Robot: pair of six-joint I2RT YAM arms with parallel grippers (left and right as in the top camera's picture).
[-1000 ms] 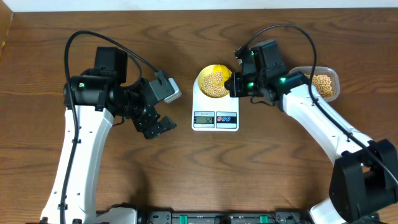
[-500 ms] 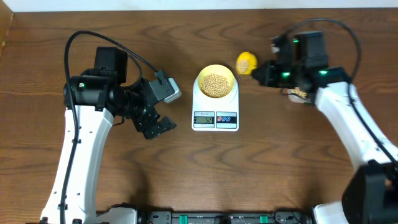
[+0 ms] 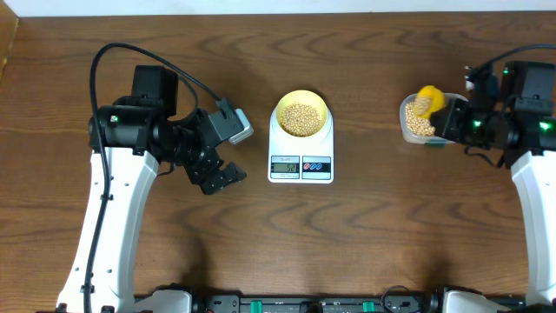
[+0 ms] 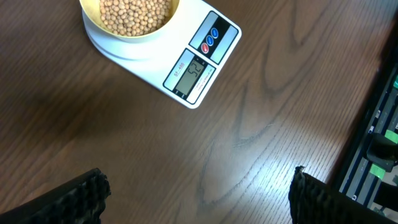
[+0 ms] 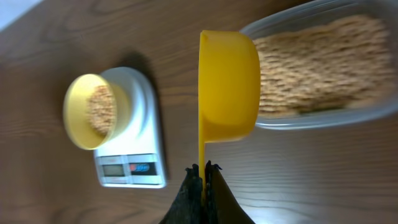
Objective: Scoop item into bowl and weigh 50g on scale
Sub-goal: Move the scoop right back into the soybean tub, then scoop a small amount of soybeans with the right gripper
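Moved since the earlier views: right gripper (image 3: 443,119), from beside the scale (image 3: 301,149) out to the right side of the table (image 3: 391,235), now at the clear tub (image 3: 407,132). Yellow scoop (image 3: 426,99) carried with it, from just beside the bowl (image 3: 281,106) to the tub's left end. Unmoved: left gripper (image 3: 221,178), bowl, scale.

Right gripper: pinched fully closed on the scoop's thin handle, fingers (image 5: 189,193) meeting on either side of it. Scoop cup on its side in the wrist view, rim edge toward the scale, rounded back toward the tub, overlapping the tub's near end. Contact between cup and tub contents: cannot tell.

Left gripper: spread wide, holding nothing. Fingers (image 4: 74,196) at the bottom corners of the wrist view, bare wood between them. Hovers left of the scale, apart from it.

Beans (image 3: 301,118): two lots.
- Bowl lot: covers the bowl's floor. Lies between the two grippers, well apart from the right fingers, with bare table between. Sits to the right of the left fingers, past the scale's edge.
- Tub lot: near the right fingers, just beyond the scoop cup. Any beans inside the cup: cannot tell.

Bowl: seated on the rear of the scale's platform. Grey display and red and blue buttons uncovered in front. Digits legible in the left wrist view.
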